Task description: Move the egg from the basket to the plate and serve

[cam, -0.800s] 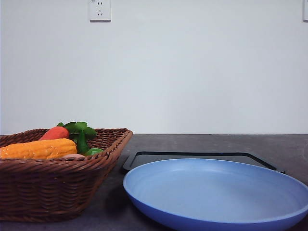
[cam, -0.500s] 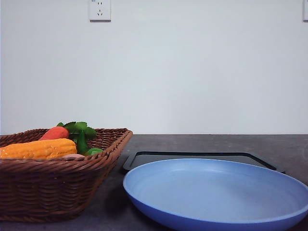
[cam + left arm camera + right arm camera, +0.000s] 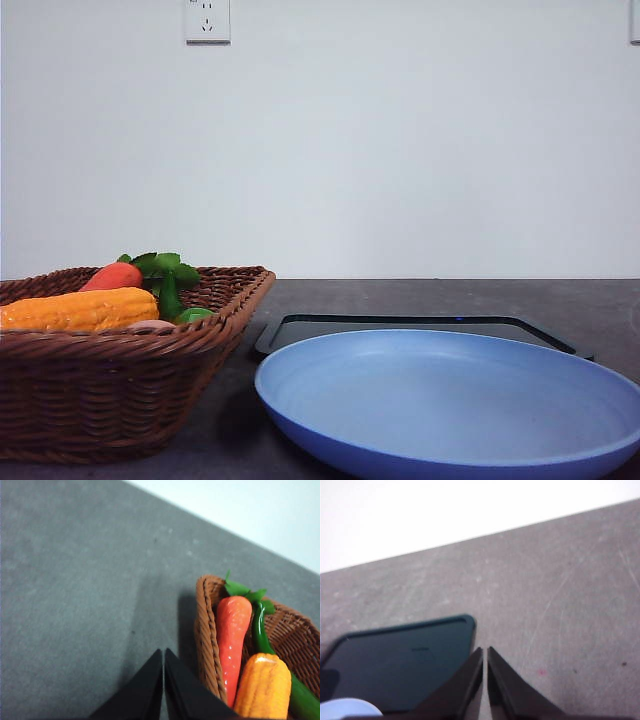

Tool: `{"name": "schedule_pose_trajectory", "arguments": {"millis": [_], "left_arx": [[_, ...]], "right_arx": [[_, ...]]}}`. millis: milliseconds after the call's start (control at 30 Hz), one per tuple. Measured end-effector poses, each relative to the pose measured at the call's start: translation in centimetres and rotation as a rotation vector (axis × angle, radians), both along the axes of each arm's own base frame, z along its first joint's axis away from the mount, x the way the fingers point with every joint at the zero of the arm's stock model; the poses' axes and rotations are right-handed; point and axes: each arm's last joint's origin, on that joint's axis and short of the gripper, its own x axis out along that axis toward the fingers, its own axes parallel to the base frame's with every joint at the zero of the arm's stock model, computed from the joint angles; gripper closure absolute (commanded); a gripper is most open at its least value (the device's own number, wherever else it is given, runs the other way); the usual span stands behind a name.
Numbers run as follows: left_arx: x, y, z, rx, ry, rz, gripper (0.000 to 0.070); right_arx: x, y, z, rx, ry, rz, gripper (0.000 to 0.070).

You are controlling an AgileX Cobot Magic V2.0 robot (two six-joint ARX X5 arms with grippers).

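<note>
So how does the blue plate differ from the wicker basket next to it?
The plate is smooth, light blue and holds nothing; the basket is brown woven wicker and holds vegetables. The plate is round and shallow, while the basket has taller, flared sides. Both rest on the dark table.

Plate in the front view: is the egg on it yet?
No: the light blue plate lies bare, with no egg on its surface.

Left hand [image 3: 163, 652] fingers pressed together; right hand [image 3: 485, 651] likewise
</note>
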Motion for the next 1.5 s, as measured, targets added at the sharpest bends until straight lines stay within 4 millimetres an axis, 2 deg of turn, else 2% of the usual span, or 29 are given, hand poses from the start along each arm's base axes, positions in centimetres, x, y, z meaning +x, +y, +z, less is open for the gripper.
{"name": "schedule_pose_trajectory", "arguments": {"millis": [167, 400, 667, 767, 900, 1033, 1100, 1200, 1300, 1500], "left_arx": [[0.4, -0.1, 2.3, -0.007, 0.013, -0.028, 0.07], [2.0, -0.5, 4.7, -0.008, 0.081, -0.185, 0.07], [4.6, -1.5, 7.5, -0.034, 0.222, -0.477, 0.07], [5.7, -2.1, 7.8, -0.03, 0.311, -0.578, 0.07], [6.9, -3.0, 7.8, -0.037, 0.434, -0.67, 0.07], [7.5, -3.9, 7.1, -0.05, 0.485, -0.747, 0.0687], [7.7, -4.3, 6.8, -0.051, 0.506, -0.77, 0.0637], [7.7, -4.7, 6.6, -0.049, 0.521, -0.793, 0.0496], [7.8, -4.9, 6.6, -0.046, 0.518, -0.804, 0.0384], [7.9, -5.1, 6.7, -0.052, 0.505, -0.804, 0.0375]], "right_arx": [[0.0, 0.0, 2.7, -0.003, 0.057, 0.0, 0.07], [1.0, 0.3, 6.7, -0.013, 0.155, 0.064, 0.07], [3.1, 0.7, 9.0, -0.063, 0.372, 0.197, 0.07], [4.1, 1.1, 8.6, -0.03, 0.493, 0.291, 0.07], [5.2, 1.5, 6.8, 0.037, 0.702, 0.398, 0.07], [6.2, 1.7, 5.3, 0.075, 0.829, 0.466, 0.0691], [6.9, 1.9, 4.7, 0.081, 0.875, 0.479, 0.0625], [7.7, 2.2, 3.7, 0.08, 0.941, 0.495, 0.0487], [8.6, 2.7, 2.6, 0.076, 0.983, 0.511, 0.0471], [10.4, 3.8, 0.0, 0.061, 1.025, 0.549, 0.0471]]}}
